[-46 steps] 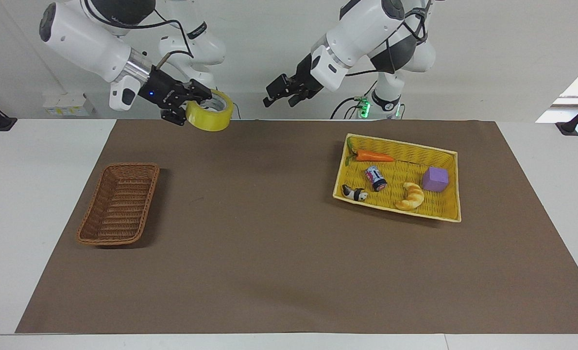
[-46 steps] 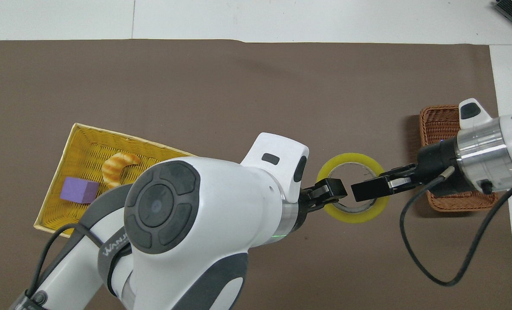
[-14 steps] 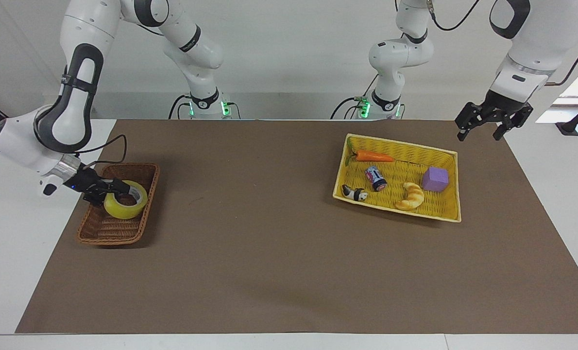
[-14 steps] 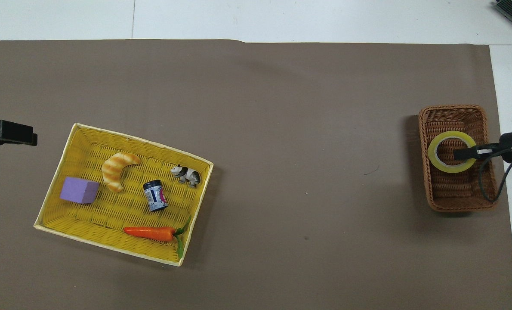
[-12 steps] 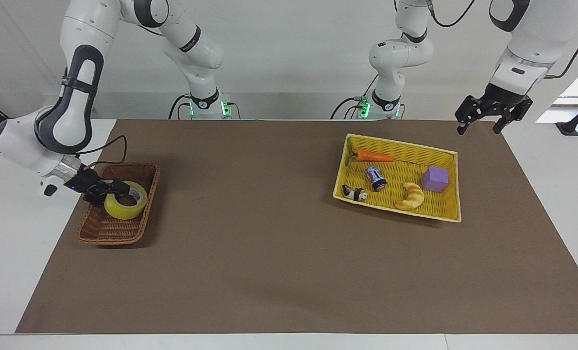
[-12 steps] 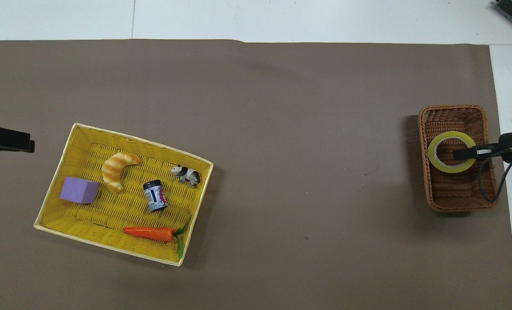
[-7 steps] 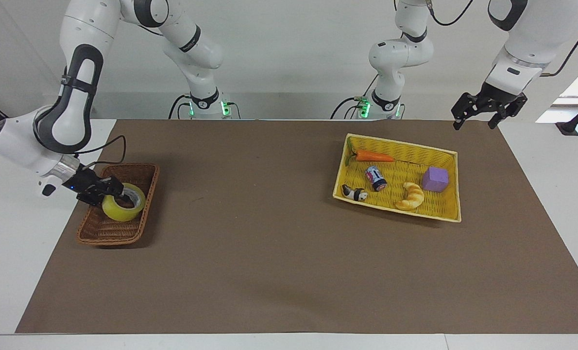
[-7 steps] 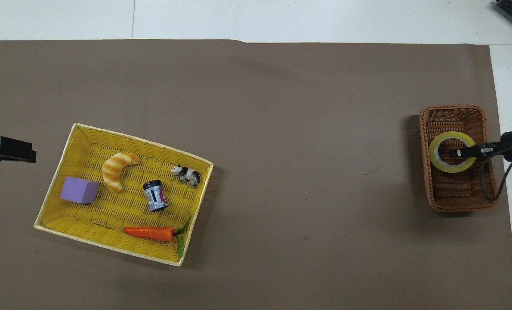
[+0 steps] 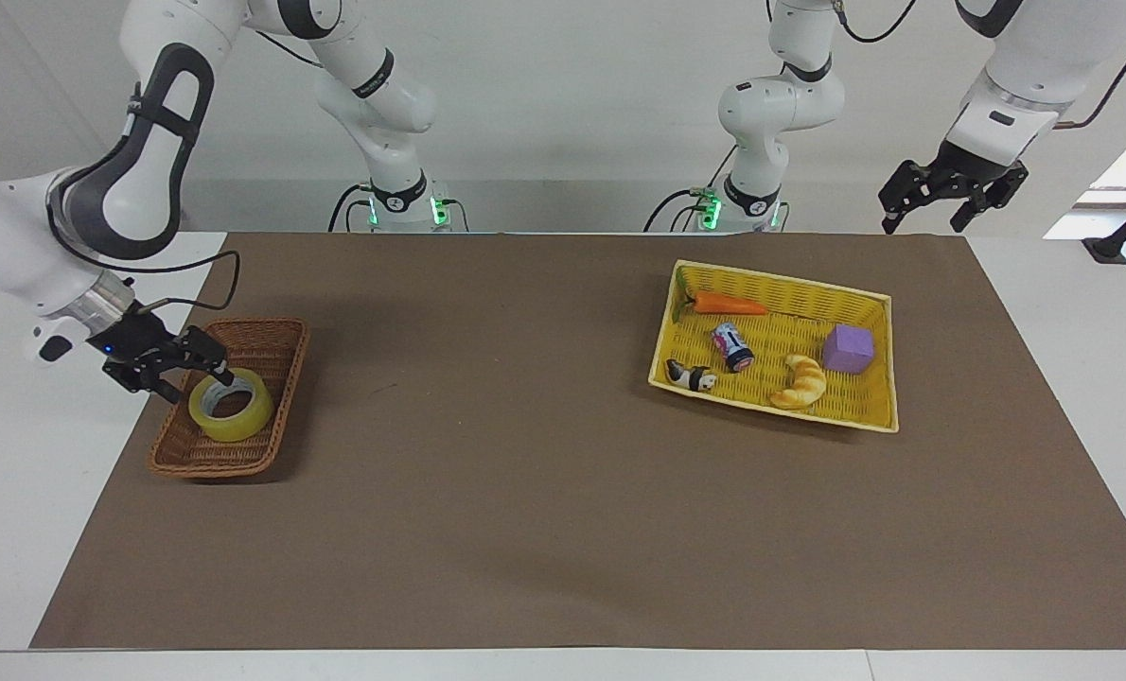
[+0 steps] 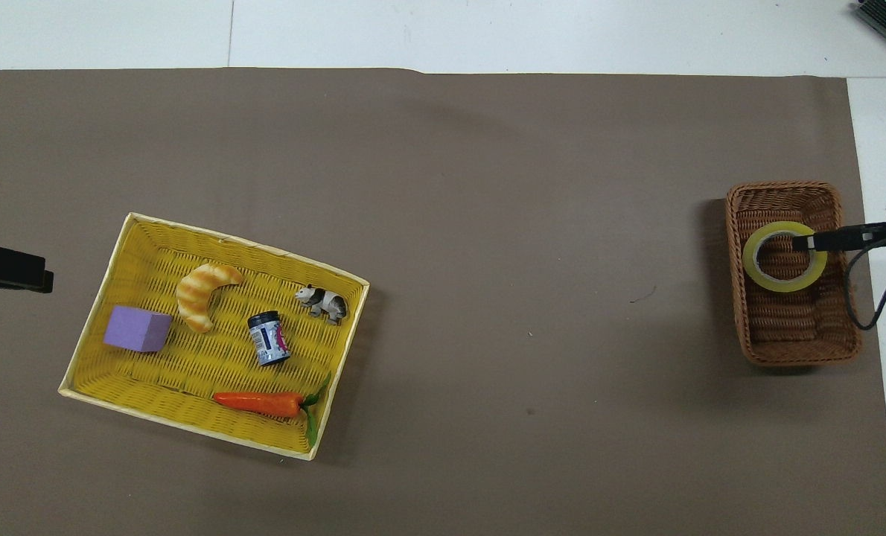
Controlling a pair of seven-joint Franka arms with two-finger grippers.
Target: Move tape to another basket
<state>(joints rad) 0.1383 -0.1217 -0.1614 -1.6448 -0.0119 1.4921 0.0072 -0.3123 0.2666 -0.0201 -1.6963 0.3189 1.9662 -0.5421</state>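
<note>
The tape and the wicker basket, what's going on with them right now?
The tape lies flat inside the brown wicker basket at the right arm's end of the table. The right gripper is at the roll's edge, jaws open, so the roll is released. The left gripper waits in the air, jaws open, over the table's edge by the yellow tray, which holds a carrot, a small can, a toy panda, a croissant and a purple cube.
</note>
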